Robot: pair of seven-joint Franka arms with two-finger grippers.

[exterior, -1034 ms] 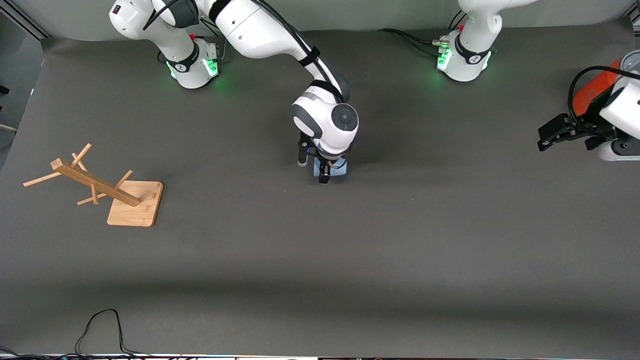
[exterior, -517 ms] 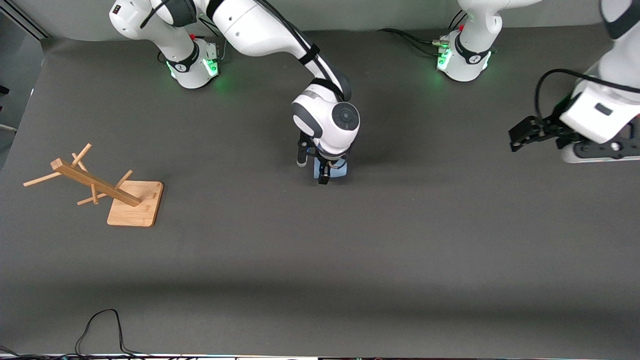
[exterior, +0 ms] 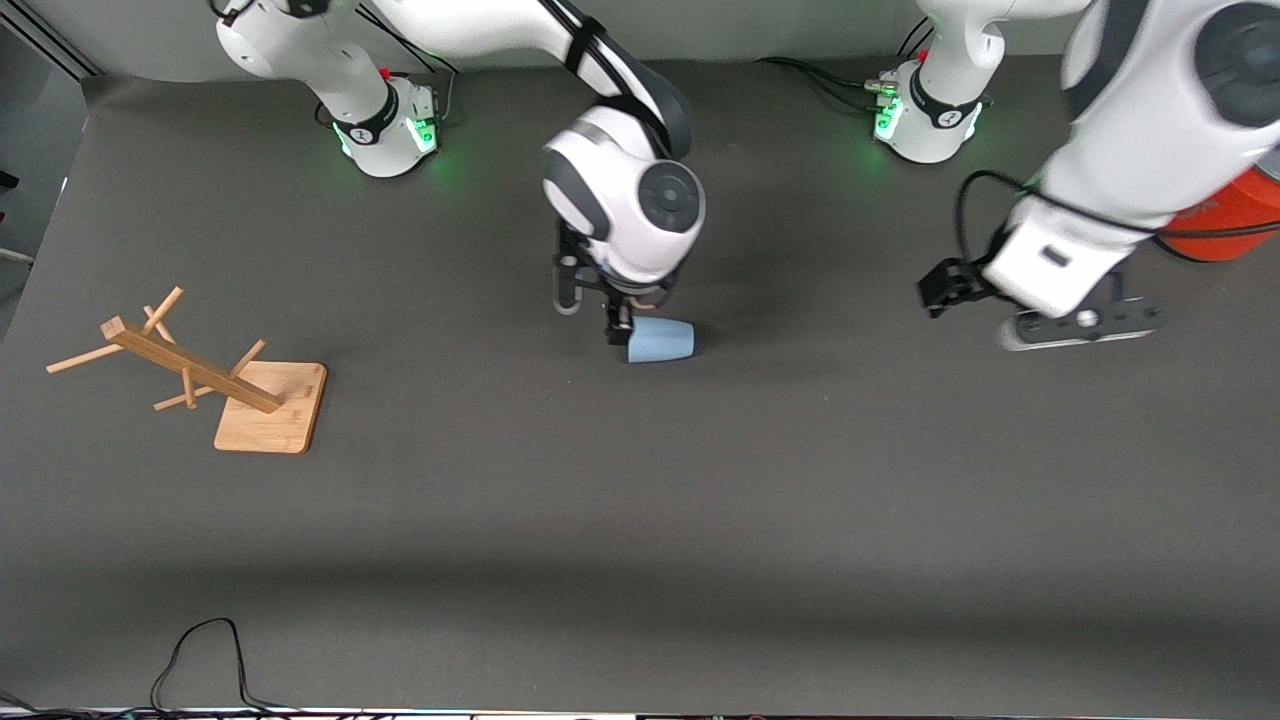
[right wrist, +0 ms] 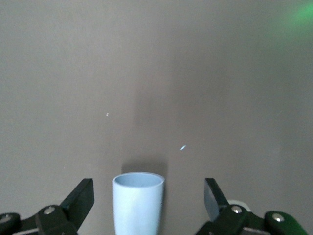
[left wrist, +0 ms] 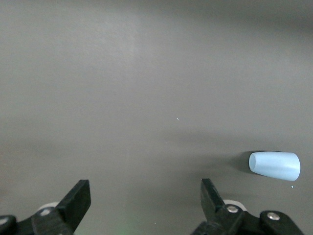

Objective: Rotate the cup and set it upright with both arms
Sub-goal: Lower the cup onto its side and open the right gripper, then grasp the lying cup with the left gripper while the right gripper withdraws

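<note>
Smooth tapered plastic cup [exterior: 661, 340], sideways.

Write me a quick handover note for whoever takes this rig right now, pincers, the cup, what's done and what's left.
Right pincer: open, over the table just beside the cup, not touching it.
Left pincer: open, holding nothing, over bare table toward the left arm's end, the cup within its wrist view.
Cup: pale blue, lying on its side mid-table.
Also there: wooden rack toward the right arm's end, orange-red can by the left arm.
Done: nothing visible toward uprighting.
Left: grasp, rotate and stand the cup upright with both arms.
</note>
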